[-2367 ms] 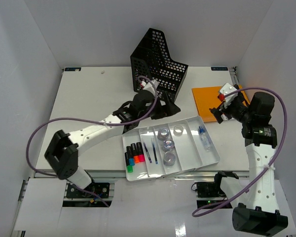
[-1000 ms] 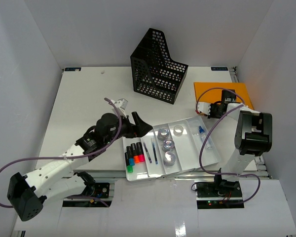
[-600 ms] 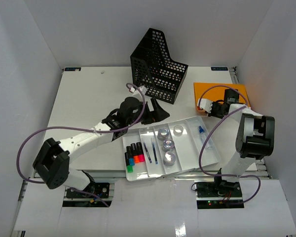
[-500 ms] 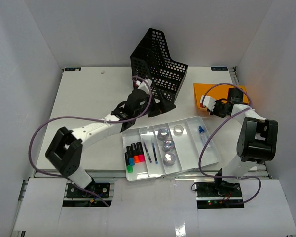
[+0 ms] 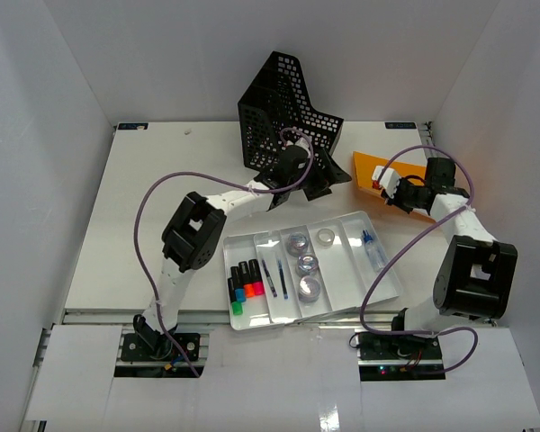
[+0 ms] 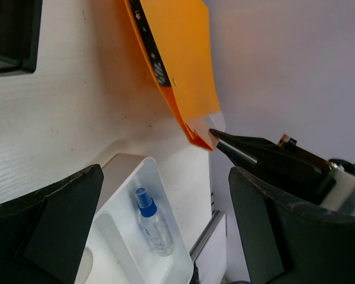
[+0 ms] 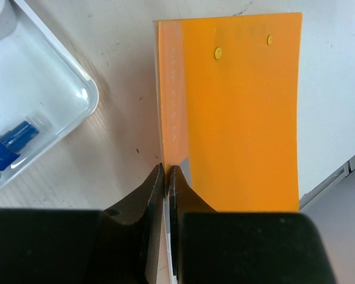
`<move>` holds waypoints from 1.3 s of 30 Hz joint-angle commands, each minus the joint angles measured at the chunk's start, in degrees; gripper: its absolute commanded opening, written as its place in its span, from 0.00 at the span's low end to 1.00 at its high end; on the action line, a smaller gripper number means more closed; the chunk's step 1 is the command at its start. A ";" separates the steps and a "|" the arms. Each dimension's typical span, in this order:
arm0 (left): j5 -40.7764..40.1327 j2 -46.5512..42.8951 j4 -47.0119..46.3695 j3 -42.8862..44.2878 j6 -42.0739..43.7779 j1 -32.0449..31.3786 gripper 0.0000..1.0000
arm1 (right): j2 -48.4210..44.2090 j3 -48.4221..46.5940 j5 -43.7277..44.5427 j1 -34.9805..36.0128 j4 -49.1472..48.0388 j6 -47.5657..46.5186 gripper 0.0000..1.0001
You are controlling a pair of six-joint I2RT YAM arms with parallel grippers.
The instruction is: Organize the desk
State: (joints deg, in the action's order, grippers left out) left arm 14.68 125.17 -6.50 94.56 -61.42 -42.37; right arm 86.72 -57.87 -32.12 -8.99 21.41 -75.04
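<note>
The right gripper (image 7: 165, 171) has its two fingers pressed almost together on the near edge of the orange folder (image 7: 242, 106), close to one corner. In the left wrist view that corner appears lifted off the surface. The left gripper (image 5: 328, 180) has its fingers spread wide and holds nothing. It hovers just beside the folder, between the black file holder (image 5: 283, 108) and the white tray (image 5: 315, 313). A spray bottle (image 6: 154, 225) lies in the end compartment of the tray nearest the folder. The desk (image 5: 153, 207) lies under all these items, enclosed by white panels.

Hazards, as a judgement:
- The hold covers only a thin strip near a corner. A fast lift or swing could let the folder slip out or bend.
- The two grippers are close together. A poorly timed handover or reach could bring them into contact.
- A low carry could catch the folder on the tray wall or on the file holder's rim.

Changes from earlier views:
- Half a second ago the left gripper was against the front of the file holder. It is now further right, toward the folder.
- The right arm has come down to the folder's near edge and its gripper has closed on it.
- 2.4 s ago the folder lay flat and showed a broad face. It now shows a narrower one, which suggests it is tilted.
</note>
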 commanded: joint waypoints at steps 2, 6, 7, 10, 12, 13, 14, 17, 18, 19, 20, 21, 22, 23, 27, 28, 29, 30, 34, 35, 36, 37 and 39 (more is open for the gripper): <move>4.75 6.92 0.31 12.32 -4.25 -0.15 0.98 | -3.82 -0.18 -6.32 -0.23 2.57 2.03 0.08; 6.64 12.51 1.05 19.32 -5.87 -0.53 0.98 | -5.47 1.04 -7.81 -0.23 3.21 1.90 0.08; 7.21 13.09 1.05 20.09 -6.38 -0.66 0.97 | -5.91 1.49 -8.13 -0.16 3.34 1.84 0.08; 8.46 15.63 1.14 23.29 -7.58 -0.99 0.95 | -7.23 2.44 -8.98 0.24 3.64 2.02 0.08; 9.12 17.09 1.03 25.02 -8.77 -1.20 0.93 | -8.07 3.06 -9.33 1.16 3.60 2.34 0.08; 9.46 17.86 0.89 25.79 -9.54 -1.30 0.92 | -8.55 3.35 -9.52 1.83 3.56 2.68 0.08; 10.05 18.32 0.80 26.17 -10.00 -1.31 0.89 | -8.83 3.62 -9.54 2.36 3.39 2.86 0.08; 11.96 19.55 -0.69 27.57 -11.06 -1.43 0.65 | -9.57 4.38 -9.36 3.97 2.52 4.05 0.08; 12.82 19.93 -1.31 27.95 -11.44 -1.48 0.53 | -9.90 4.43 -9.36 4.59 2.24 4.72 0.08; 13.29 19.84 -1.55 27.86 -11.49 -1.44 0.45 | -10.09 4.29 -9.36 4.78 2.10 5.18 0.08; 13.73 19.76 -1.78 27.78 -11.53 -1.41 0.38 | -10.27 4.15 -9.35 4.95 1.98 5.64 0.08; 14.01 19.69 -1.97 27.73 -11.52 -1.47 0.30 | -10.36 3.94 -9.24 4.95 2.07 6.01 0.08; 14.44 19.06 -2.33 27.23 -11.45 -1.40 0.20 | -10.50 3.44 -8.88 4.95 2.21 6.58 0.08; 14.78 18.61 -2.66 26.74 -11.37 -1.47 0.15 | -10.66 3.23 -8.62 4.95 2.31 6.87 0.09; 15.02 15.20 -3.48 23.76 -10.26 -1.39 0.00 | -12.47 2.56 -5.72 4.95 2.88 10.36 0.39; 14.79 14.23 -3.34 23.12 -9.78 -1.39 0.00 | -13.25 2.63 -5.01 4.95 3.15 11.15 0.46; 14.55 13.01 -3.21 22.66 -9.35 -1.39 0.00 | -14.62 2.79 -4.50 4.95 3.45 11.57 0.51; 14.21 11.76 -3.07 22.48 -9.11 -1.39 0.00 | -16.44 3.24 -4.23 4.97 3.55 11.71 0.58; 12.05 8.46 -1.90 22.21 -9.10 -1.39 0.00 | -21.98 5.26 -2.29 5.59 1.95 13.66 0.90; 11.59 7.75 -1.31 22.07 -9.28 -1.39 0.00 | -23.17 5.63 -0.80 6.37 0.85 14.82 0.93; 11.10 6.92 -1.04 21.85 -9.58 -1.39 0.00 | -24.54 6.03 1.35 7.56 -0.03 16.40 0.91; 10.60 6.24 -0.79 21.68 -9.90 -1.39 0.00 | -25.84 6.56 3.44 9.01 -1.18 17.68 0.90; 9.77 5.37 -0.37 21.61 -10.63 -1.39 0.00 | -27.87 8.00 8.86 13.21 -4.24 20.29 0.90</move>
State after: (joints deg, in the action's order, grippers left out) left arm 26.45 140.56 -5.63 115.80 -71.14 -43.62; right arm 62.59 -52.47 -32.24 -1.89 23.12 -61.32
